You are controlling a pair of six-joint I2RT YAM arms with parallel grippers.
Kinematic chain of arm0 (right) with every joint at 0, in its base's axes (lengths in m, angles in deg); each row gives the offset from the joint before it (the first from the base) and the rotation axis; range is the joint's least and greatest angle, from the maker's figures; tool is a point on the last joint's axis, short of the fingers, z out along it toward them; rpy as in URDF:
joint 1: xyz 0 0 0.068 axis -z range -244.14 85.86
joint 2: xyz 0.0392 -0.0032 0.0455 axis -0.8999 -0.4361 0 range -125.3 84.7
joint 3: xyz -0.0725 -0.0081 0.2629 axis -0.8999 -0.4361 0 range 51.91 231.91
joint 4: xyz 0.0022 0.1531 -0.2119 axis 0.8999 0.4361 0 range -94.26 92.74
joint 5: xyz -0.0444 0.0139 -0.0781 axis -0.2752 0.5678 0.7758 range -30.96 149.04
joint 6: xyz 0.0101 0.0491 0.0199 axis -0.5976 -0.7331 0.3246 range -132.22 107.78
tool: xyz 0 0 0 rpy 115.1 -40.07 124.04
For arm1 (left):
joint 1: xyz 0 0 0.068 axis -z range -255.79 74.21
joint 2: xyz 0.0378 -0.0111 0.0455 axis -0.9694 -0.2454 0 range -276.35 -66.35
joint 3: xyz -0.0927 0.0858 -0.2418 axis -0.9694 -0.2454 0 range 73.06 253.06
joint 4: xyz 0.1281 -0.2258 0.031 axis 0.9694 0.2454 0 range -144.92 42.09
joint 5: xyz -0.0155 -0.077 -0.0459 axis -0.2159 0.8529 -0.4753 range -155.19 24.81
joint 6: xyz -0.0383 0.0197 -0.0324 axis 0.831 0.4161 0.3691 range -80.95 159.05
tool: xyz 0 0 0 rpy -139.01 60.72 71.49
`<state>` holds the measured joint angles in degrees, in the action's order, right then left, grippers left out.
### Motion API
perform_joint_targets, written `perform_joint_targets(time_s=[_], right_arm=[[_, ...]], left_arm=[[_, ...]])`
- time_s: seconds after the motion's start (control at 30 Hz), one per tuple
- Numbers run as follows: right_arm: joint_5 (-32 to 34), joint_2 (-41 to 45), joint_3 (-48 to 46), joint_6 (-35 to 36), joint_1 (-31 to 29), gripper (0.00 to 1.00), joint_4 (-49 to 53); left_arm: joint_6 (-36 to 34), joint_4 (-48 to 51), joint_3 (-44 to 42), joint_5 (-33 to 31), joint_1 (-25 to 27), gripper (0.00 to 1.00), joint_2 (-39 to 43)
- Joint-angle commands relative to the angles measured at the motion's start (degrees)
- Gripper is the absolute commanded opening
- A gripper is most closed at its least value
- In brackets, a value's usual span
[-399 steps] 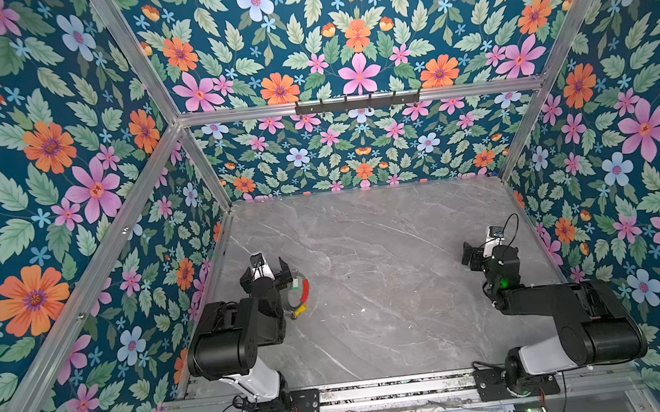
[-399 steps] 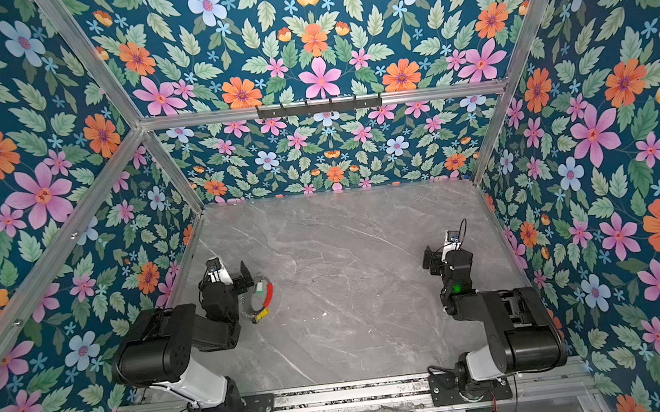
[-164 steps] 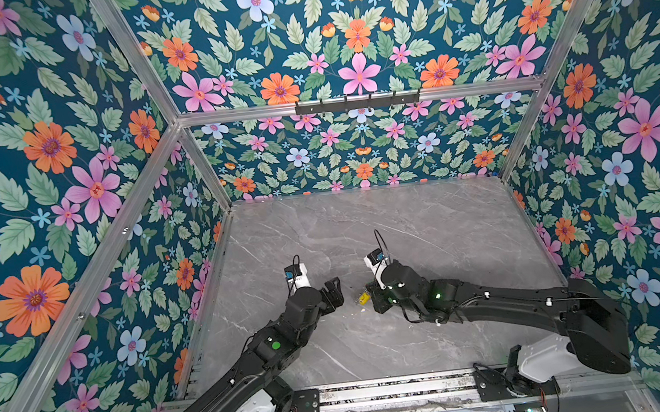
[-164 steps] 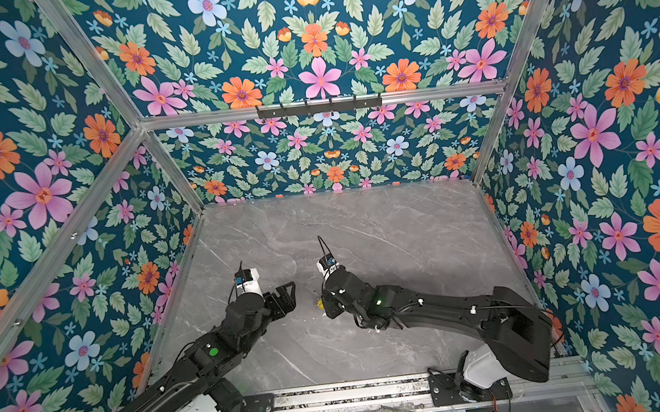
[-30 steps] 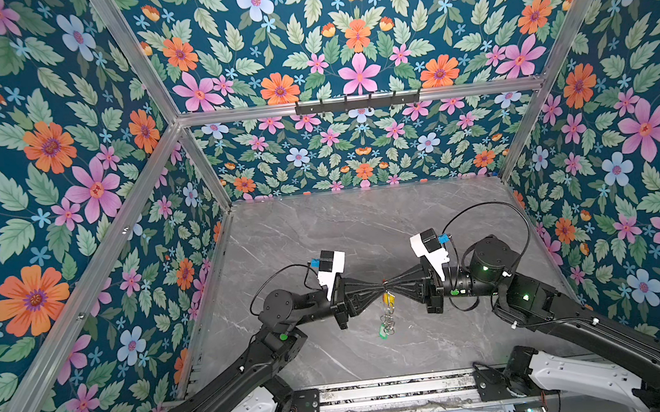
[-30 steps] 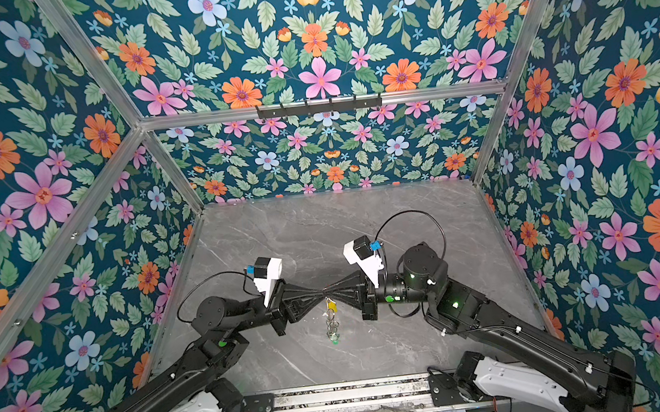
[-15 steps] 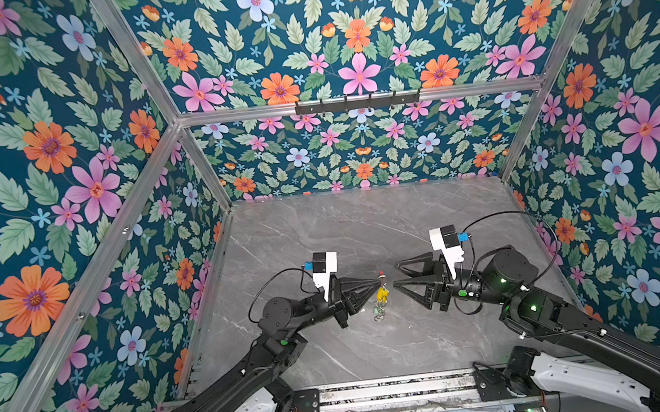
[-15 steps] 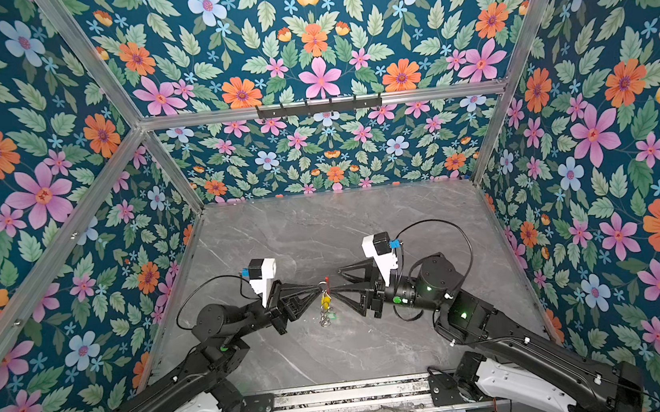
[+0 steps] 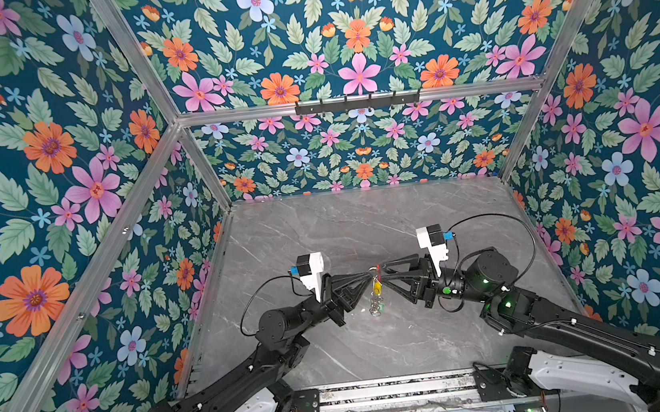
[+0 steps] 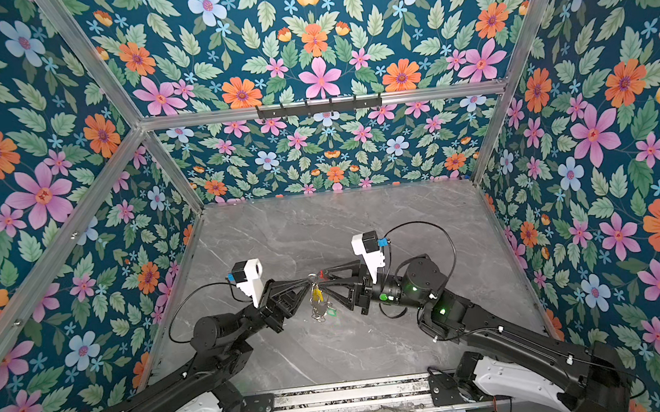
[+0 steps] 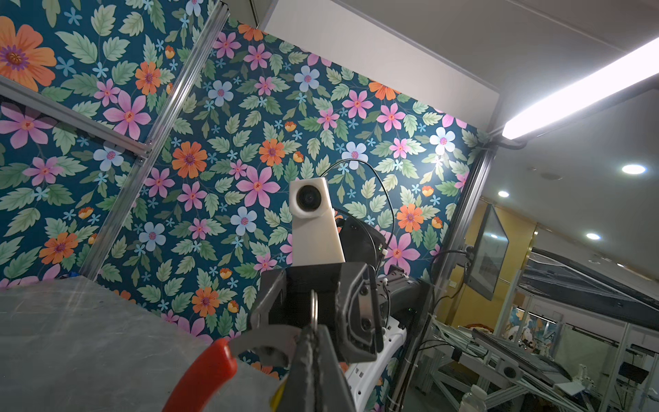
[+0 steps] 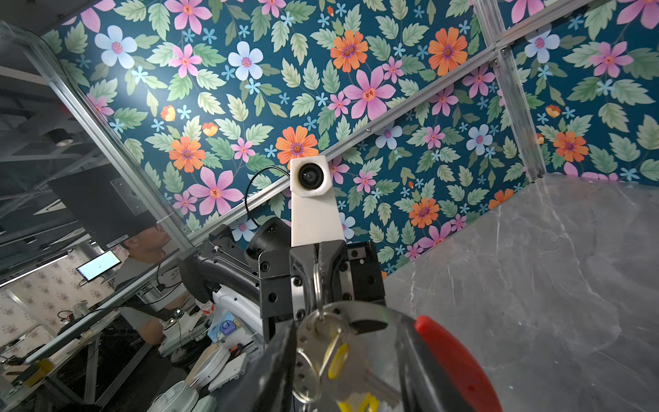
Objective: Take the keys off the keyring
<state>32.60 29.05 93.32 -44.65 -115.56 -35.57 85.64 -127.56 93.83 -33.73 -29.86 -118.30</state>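
The keyring, a grey hoop with a red sleeve, hangs in the air between both grippers, above the table's middle. My left gripper is shut on a thin silver split ring that stands up from its tips; the hoop and red sleeve run off beside them. The keys dangle below: a yellow tag and a green tag. My right gripper faces the left one tip to tip. Its jaws stand apart on either side of a silver key head and the yellow tag.
The grey marble table lies under the hanging bunch. Floral walls with aluminium posts close in the left, right and back. A black hook rail sits high on the back wall. Both arms reach in from the front rail.
Half a second ago the right gripper stood wide open, close beside the bunch. It is still close to the left gripper's tips and its jaws have narrowed around the keys. The left stays shut.
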Motion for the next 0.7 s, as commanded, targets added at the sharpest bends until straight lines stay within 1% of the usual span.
perform_joint_targets(time_s=[0.0,0.27,0.4,0.67], right_arm=[[-1.6,-1.3,1.2,-0.1,-0.8,0.32,-5.3],[-1.4,-2.4,2.2,0.5,-1.5,0.19,-5.2],[-0.7,-2.2,2.2,0.6,-1.7,0.18,-4.9],[-1.0,-2.2,2.7,0.8,-1.7,0.11,-3.5]], left_arm=[[1.0,-4.9,-0.3,-0.8,0.1,0.0,-0.3],[0.8,-4.7,-0.9,-1.1,0.4,0.0,0.2],[0.6,-4.7,-1.0,-1.1,0.4,0.0,0.5],[0.5,-3.9,-1.4,-1.4,0.3,0.0,0.9]])
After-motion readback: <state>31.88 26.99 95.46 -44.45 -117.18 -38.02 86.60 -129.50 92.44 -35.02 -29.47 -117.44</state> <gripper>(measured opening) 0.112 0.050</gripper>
